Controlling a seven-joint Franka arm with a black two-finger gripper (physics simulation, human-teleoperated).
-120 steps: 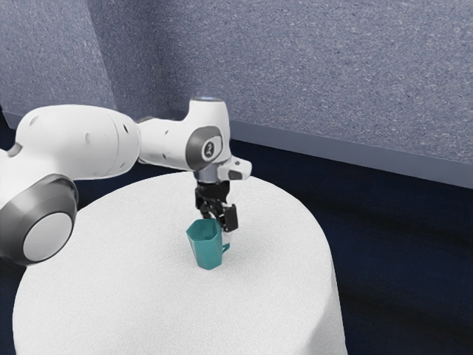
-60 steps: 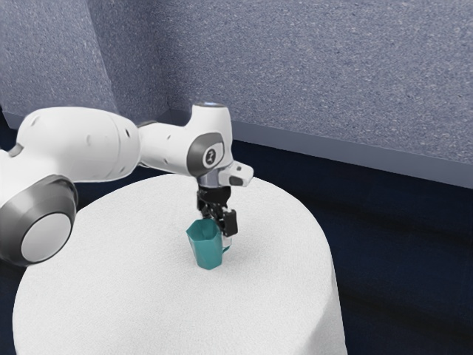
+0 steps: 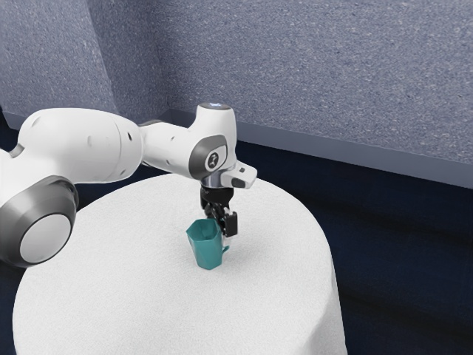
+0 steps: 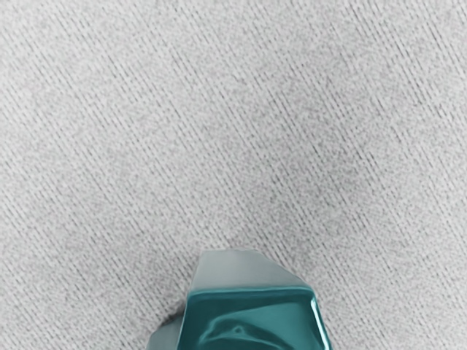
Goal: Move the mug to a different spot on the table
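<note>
Reaching in from the exterior view's left, the white arm stretches over the round, white-clothed worktop. Near the worktop's middle stands the teal mug, its mouth up and its handle toward the exterior view's right. Just right of its rim, above the handle, hangs the black hand, pointing down and close against the mug. Whether it is clenched or released I cannot tell. In the wrist view the mug sits right under the hand, with the worktop spreading beyond it. Right of the worktop in the exterior view lies dark floor.
</note>
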